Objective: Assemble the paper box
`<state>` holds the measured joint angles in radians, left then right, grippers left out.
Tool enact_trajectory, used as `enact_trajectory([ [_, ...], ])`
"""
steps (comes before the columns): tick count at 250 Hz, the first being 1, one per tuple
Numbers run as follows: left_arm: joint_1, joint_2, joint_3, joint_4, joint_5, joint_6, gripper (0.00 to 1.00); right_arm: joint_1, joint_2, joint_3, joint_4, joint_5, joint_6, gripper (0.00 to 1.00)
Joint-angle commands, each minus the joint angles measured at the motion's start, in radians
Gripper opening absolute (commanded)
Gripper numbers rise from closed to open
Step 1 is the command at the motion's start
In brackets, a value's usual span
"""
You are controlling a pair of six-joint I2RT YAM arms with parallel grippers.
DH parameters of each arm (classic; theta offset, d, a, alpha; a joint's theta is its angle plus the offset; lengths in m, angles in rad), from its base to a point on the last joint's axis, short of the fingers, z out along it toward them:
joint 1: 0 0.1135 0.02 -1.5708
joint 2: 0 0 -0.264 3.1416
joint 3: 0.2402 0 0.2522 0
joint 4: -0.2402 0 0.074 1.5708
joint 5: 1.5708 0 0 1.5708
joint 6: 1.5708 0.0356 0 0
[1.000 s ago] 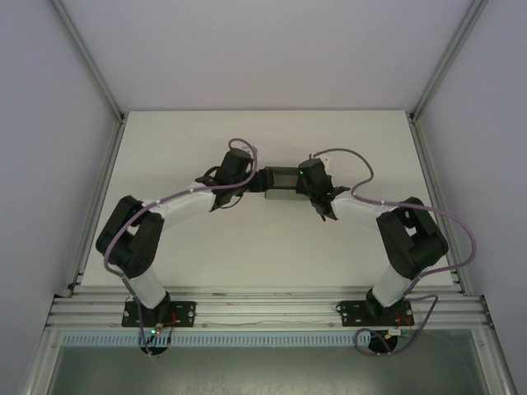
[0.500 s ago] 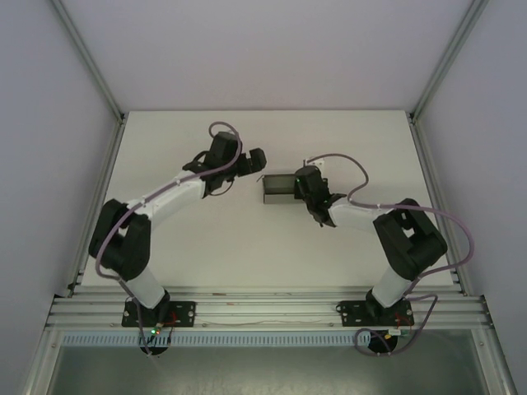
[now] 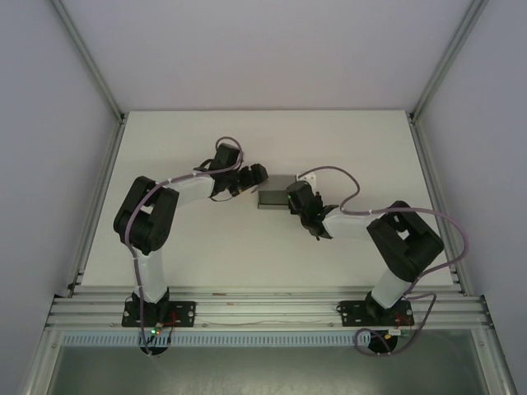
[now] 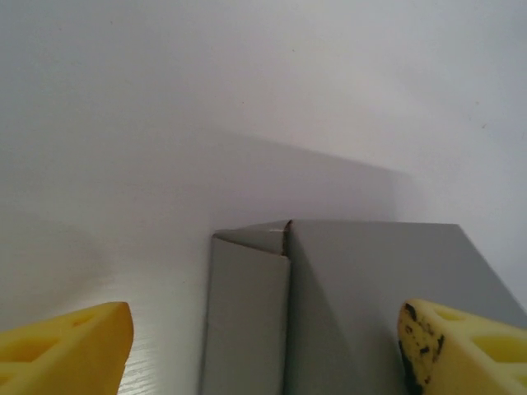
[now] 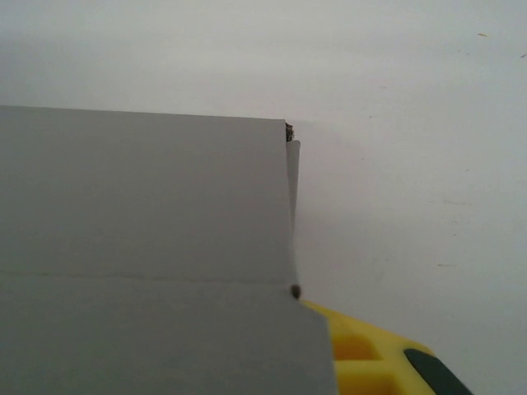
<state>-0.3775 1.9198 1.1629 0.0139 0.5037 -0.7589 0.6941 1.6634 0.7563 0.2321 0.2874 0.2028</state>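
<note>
The paper box [image 3: 272, 197] is a small grey cardboard box. It lies on the white worktop [image 3: 189, 255], about in the middle, between the two claws. In the top view the L claw [image 3: 255, 177] is just beside the far left corner of the box. The R claw [image 3: 295, 199] is at its right end, touching or very near; I cannot tell which.

L wrist view: the L claw [image 4: 263, 341] is released, its two yellow fingers [image 4: 70, 350] stand wide apart. The box sits in the gap, nearer to the right-hand finger, and bare worktop shows between the box and the other finger. A narrow side panel w/ a fold line faces the camera.

R wrist view: a grey panel of the box covers most of the left part, w/ one crease across it. One yellow finger [image 5: 362, 354] comes out from under its lower edge. Whether the R claw is clenched on the box or released, I cannot tell.
</note>
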Motion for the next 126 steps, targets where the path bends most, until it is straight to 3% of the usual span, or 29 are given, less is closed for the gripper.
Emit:
enact_trajectory([
  [1,-0.005,0.019,-0.038,0.072,0.056,-0.006,0.78,0.024,-0.017,-0.01,0.002,0.043,0.028,0.23],
  [63,-0.006,0.027,-0.091,0.117,0.079,0.014,0.67,0.036,-0.138,-0.047,-0.099,0.042,0.063,0.39],
  [126,-0.007,0.047,-0.105,0.135,0.089,0.04,0.64,0.035,-0.362,-0.118,-0.291,0.049,0.111,0.56],
])
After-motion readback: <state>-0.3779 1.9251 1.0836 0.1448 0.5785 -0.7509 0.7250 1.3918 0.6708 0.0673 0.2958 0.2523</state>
